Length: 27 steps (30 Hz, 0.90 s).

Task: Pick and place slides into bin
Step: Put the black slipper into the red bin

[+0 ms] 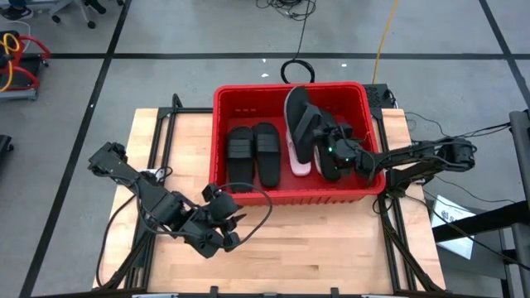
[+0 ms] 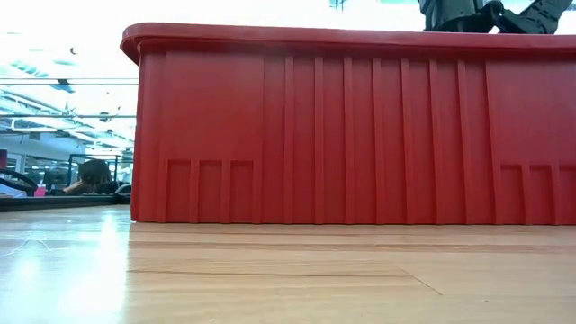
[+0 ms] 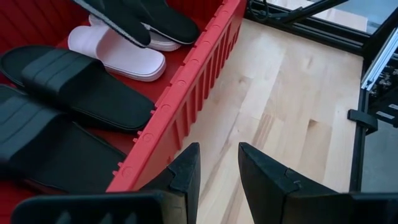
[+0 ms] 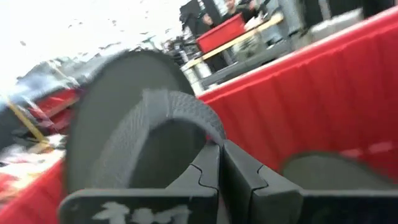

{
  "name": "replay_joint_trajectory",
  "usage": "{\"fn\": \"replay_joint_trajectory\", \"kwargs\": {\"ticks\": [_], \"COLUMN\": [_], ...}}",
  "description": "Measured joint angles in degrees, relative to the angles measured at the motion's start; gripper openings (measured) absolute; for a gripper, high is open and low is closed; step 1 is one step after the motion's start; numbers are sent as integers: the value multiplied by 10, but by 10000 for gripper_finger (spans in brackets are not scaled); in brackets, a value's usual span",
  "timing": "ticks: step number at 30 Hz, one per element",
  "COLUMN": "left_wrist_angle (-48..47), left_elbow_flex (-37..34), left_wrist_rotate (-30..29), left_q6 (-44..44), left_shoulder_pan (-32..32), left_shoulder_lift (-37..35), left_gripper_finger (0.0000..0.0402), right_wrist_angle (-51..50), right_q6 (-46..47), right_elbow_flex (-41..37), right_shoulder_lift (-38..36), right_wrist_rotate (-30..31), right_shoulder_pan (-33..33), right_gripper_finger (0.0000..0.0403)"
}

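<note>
**Observer:** Where are you in the job?

**Operator:** Near the end, I'd judge. My right gripper (image 1: 335, 153) is over the right half of the large red plastic bin (image 1: 224, 99) with the ribbed walls. Its fingers are pressed together on the thong strap of a black flip-flop (image 4: 134, 134), so the sole hangs tilted above the sandals already inside.

**Observer:** Why grab it by the strap?

**Operator:** The sole is flat and wide. The strap is the one raised, narrow part my jaws can pinch.

**Observer:** What's underneath?

**Operator:** A pale pink slide (image 1: 298, 157) lying flat on the bin floor, with another black sandal beside it. On the left half sits a pair of black wide-strap slides (image 1: 252, 153), side by side, toes toward the far wall. I'd want to let go low, so the flip-flop settles on the pile rather than bouncing over the rim.

**Observer:** And the other arm?

**Operator:** My left gripper (image 3: 217, 180) waits over the bare wooden table (image 1: 331, 248), just outside the bin's near wall. Its fingers are spread with a gap, holding nothing. From above I see no sandals left on the table, though the bin hides part of it.
</note>
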Motion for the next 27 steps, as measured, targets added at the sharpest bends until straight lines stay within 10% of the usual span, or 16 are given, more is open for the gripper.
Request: {"fn": "replay_joint_trajectory", "kwargs": {"ticks": [27], "left_wrist_angle": [-1], "left_elbow_flex": [0], "left_wrist_rotate": [27], "left_q6": [19], "left_shoulder_pan": [7], "left_shoulder_lift": [0], "left_gripper_finger": [106], "right_wrist_angle": [-169], "right_q6": [10], "right_elbow_flex": [0], "right_shoulder_lift": [0], "right_wrist_rotate": [116], "right_shoulder_pan": [97], "right_gripper_finger": [0]}}
